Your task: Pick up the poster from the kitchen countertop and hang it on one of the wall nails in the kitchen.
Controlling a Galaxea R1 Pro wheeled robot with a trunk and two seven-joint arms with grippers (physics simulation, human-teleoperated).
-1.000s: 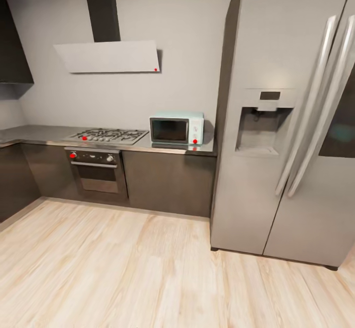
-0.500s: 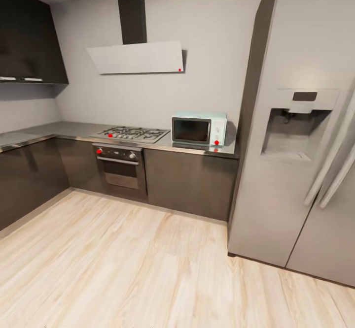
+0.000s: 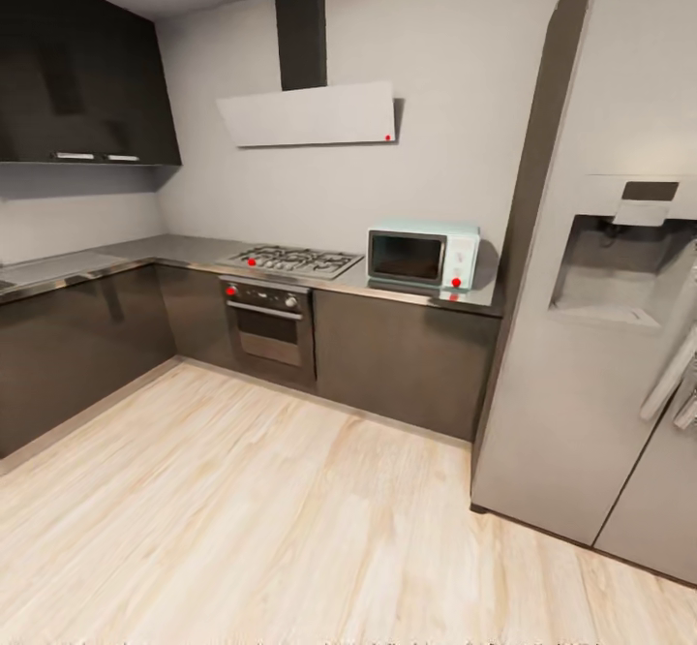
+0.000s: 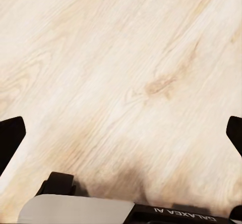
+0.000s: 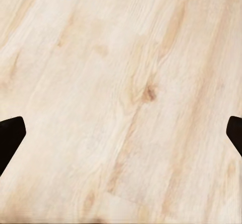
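**Still searching for the poster**

Panning left, the head view now takes in more dark cabinets [image 3: 87, 354]. Both grippers [image 4: 121, 133] [image 5: 121, 133] hang spread and empty over the plank floor [image 3: 290, 509]. Poster unseen; next, find the sink countertop.

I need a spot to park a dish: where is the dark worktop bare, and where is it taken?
Bare: the corner run of the dark worktop left of the gas hob, under the wall cabinets. Crowded: the stretch from hob to teal microwave, which stands close beside the fridge.
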